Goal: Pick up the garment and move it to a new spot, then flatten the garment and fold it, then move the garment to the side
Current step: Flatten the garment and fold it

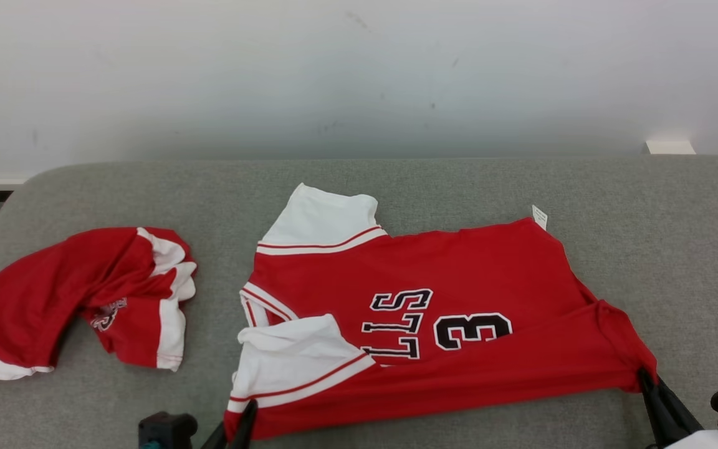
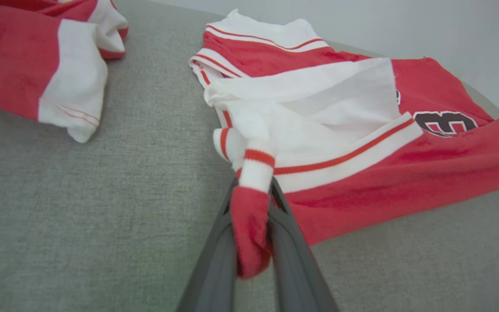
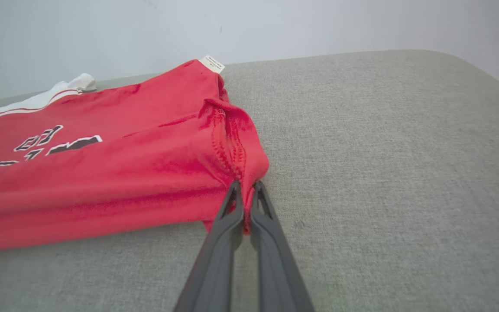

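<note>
Two tools, both clenched on cloth: we see the left tool [image 2: 254,190] biting a bunched red-and-white corner of the jersey [image 1: 459,274], and the right tool [image 3: 245,186] biting a stitched red hem corner. Landmark is the crumpled red-and-white piece [image 1: 85,293]. The jersey lies on the grey counter [image 1: 459,181] to the robot's right of that piece, apart from it, with bare counter between. The left tool's corner is at the end nearest the crumpled piece, the right tool's at the end farthest from it. We judge the jersey light, soft and limp. It should sag between two grips, wrinkle easily and drag a bit on the fuzzy counter; it looks neither fragile nor slippery. The best holds look like the corners and hems, as now, because the striped trim and seam give a thicker bite than the plain body. With one grip alone it would likely bunch. It is mostly flat, red, with white sleeves [image 1: 321,218] edged in red stripe at the end near the crumpled piece. It carries black white-outlined letters and a "3" [image 1: 472,330]. One long edge is doubled over and hides part of the lettering. A small white label [image 1: 540,217] sticks out at a corner far from the crumpled piece. The cloth is puckered around both pinches.
</note>
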Tool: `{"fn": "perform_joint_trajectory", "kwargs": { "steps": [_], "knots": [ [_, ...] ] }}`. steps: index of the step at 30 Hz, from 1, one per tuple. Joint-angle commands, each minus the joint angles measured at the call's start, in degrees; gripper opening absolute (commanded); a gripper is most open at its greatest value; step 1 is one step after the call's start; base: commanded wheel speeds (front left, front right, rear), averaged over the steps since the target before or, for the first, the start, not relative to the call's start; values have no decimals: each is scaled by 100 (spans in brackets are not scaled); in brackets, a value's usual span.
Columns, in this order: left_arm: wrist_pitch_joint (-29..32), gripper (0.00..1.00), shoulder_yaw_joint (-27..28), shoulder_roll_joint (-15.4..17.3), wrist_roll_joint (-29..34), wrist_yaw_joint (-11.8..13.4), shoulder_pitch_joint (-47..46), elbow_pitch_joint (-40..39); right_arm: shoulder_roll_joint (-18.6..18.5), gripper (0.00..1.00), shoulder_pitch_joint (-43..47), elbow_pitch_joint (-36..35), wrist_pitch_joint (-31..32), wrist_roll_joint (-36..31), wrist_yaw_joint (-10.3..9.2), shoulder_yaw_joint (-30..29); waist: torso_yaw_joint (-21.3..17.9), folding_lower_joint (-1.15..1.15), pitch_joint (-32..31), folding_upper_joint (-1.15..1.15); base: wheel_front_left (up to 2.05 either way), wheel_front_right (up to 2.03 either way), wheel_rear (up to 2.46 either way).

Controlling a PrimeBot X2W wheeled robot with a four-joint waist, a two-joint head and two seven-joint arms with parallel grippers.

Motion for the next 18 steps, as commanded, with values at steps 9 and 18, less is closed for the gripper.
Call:
{"fn": "perform_joint_trajectory", "kwargs": {
  "steps": [9, 18],
  "knots": [
    [703, 0, -77, 449, 3, 301, 534, -913, -425, 0, 1245, -1333, 1288, 177, -20, -417, -4, 0, 108, 0, 0, 0, 0],
    [1057, 0, -80, 634, -118, 489, 934, -1287, -153, 59, 2111, -2221, 2427, 191, -20, -863, -74, 0, 312, 0, 0, 0, 0]
  ]
}}
